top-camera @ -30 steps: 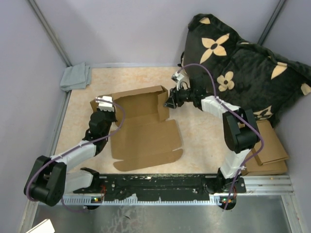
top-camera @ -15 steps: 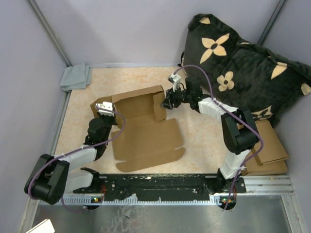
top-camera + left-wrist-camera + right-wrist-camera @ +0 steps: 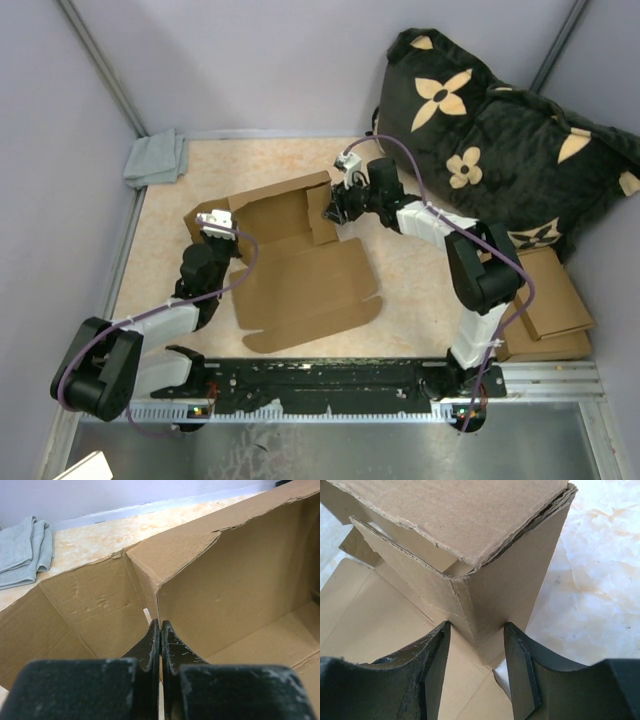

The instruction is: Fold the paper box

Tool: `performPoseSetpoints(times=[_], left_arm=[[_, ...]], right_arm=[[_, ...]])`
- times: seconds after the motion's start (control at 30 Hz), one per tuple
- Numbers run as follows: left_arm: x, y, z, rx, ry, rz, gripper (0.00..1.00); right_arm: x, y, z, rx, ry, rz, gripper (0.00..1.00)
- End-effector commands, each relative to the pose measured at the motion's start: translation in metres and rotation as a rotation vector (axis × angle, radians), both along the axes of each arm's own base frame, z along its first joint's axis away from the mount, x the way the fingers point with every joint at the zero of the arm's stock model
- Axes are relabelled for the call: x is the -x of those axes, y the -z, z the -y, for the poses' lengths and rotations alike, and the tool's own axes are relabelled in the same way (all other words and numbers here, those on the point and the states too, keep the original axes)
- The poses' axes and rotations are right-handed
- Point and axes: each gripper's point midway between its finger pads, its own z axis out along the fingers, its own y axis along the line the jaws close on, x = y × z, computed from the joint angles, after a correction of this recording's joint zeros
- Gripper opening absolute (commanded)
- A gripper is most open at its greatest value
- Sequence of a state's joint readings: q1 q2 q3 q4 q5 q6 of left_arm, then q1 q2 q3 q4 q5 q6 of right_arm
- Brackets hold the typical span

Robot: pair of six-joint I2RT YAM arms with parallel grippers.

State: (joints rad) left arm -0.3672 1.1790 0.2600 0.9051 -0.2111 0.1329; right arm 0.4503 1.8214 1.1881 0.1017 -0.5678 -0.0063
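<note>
Near edge: a black mounting rail (image 3: 330,380) carries both arm bases.
Stacked cardboard pieces (image 3: 555,310): flat at the table's right side, near the right arm's base, well apart from the box.
Paper box (image 3: 300,275): mid-table (image 3: 400,290), half formed; one broad flap lies flat toward the rail, while the far wall and both side walls stand up.
Left gripper (image 3: 160,627): jaws pressed together, tips at the box's left inner corner where the side flap meets the far wall; the flap's edge runs in between them.
Right gripper (image 3: 477,626): jaws partly apart, astride the box's right upright corner, both fingers outside the box, one at each face; whether the pads press the card I cannot tell.
Grey cloth (image 3: 157,158): folded in the far left corner.
Black cushion (image 3: 500,140): tan flowers, propped in the far right corner.
</note>
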Motion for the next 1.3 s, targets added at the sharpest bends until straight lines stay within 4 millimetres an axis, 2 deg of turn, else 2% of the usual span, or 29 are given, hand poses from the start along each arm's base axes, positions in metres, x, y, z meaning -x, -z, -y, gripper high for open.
performPoseSetpoints(times=[0.0, 0.27, 0.43, 0.5, 0.57, 0.63, 0.67, 0.73, 0.97, 1.13, 1.17, 1.27], left_arm=[[0.001, -0.003, 0.013, 0.006, 0.068, 0.012, 0.00], [0.001, -0.001, 0.017, -0.007, 0.079, 0.000, 0.00], [0.000, 0.000, 0.018, -0.011, 0.083, -0.006, 0.00], [0.000, 0.001, 0.018, -0.014, 0.084, -0.008, 0.00], [-0.001, 0.001, 0.019, -0.017, 0.086, -0.010, 0.00], [-0.001, 0.001, 0.018, -0.020, 0.085, -0.012, 0.00], [-0.001, 0.002, 0.018, -0.024, 0.082, -0.012, 0.00], [0.000, 0.001, 0.018, -0.027, 0.083, -0.011, 0.00], [0.002, -0.005, 0.016, -0.052, 0.074, 0.001, 0.00], [0.003, -0.017, 0.014, -0.076, 0.069, 0.022, 0.00], [0.002, -0.019, 0.013, -0.079, 0.066, 0.022, 0.02], [0.003, -0.030, 0.015, -0.075, 0.075, 0.025, 0.23]], right_arm=[[-0.023, -0.018, -0.017, -0.037, 0.052, 0.099, 0.48], [-0.030, -0.019, -0.033, -0.086, 0.053, 0.103, 0.54], [-0.035, -0.011, -0.038, -0.086, 0.040, 0.093, 0.52], [-0.039, -0.008, -0.038, -0.078, 0.048, 0.097, 0.47], [-0.045, -0.006, -0.037, -0.065, 0.067, 0.107, 0.35], [-0.051, -0.006, -0.035, -0.051, 0.088, 0.120, 0.15], [-0.053, -0.005, -0.034, -0.041, 0.094, 0.121, 0.08], [-0.058, -0.002, -0.032, -0.020, 0.112, 0.130, 0.01], [-0.080, 0.000, -0.009, 0.087, 0.288, 0.179, 0.00], [-0.068, -0.002, 0.001, 0.136, 0.309, 0.243, 0.00], [-0.064, -0.001, 0.001, 0.136, 0.294, 0.237, 0.00], [-0.050, -0.001, -0.002, 0.111, 0.254, 0.218, 0.00]])
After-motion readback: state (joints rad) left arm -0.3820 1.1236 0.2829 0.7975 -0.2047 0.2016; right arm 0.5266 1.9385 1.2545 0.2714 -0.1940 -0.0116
